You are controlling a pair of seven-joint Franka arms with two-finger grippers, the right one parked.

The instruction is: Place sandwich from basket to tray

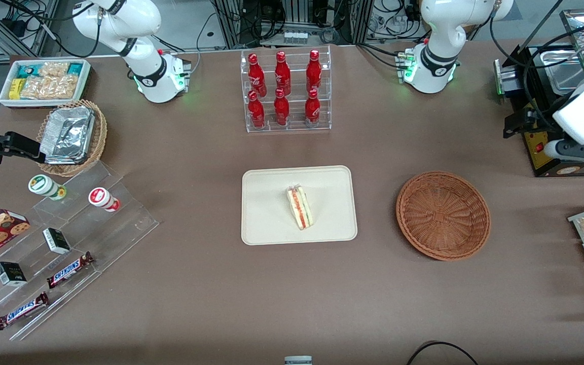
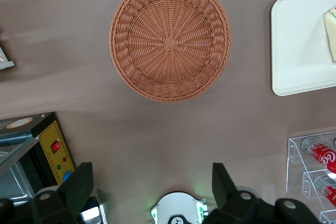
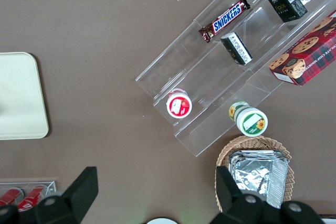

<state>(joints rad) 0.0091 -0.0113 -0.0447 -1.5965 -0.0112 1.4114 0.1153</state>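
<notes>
- The small triangular wedge of pale bread with red and yellow-green filling, the sandwich (image 1: 299, 207), lies near the middle of the flat rectangular cream-beige tray (image 1: 266, 223), filling side up, well clear of the low rim.
- The round shallow reddish-brown woven wicker basket (image 1: 443, 215) sits beside the tray toward the working arm's end of the brown desk (image 1: 211, 294), and it holds nothing; its woven floor shows bare in the left wrist view (image 2: 169, 40).
- Judged from this layout, the transfer looks done: the sandwich is on the tray and apart from the basket.
- The left arm's hand (image 2: 152, 184) is released, its two dark fingers (image 2: 81, 184) spread wide with nothing between them. It hangs high above the desk, looking straight down on the basket, with the tray's corner (image 2: 294, 51) and an edge of the sandwich (image 2: 331, 32) also in its view.
- That raised, open posture fits a hand pulled clear of its load so as not to disturb it.
- The clear acrylic rack of red bottles (image 1: 284, 91) stands farther from the front camera than the tray, well apart from the sandwich, so nothing crowds the tray.
</notes>
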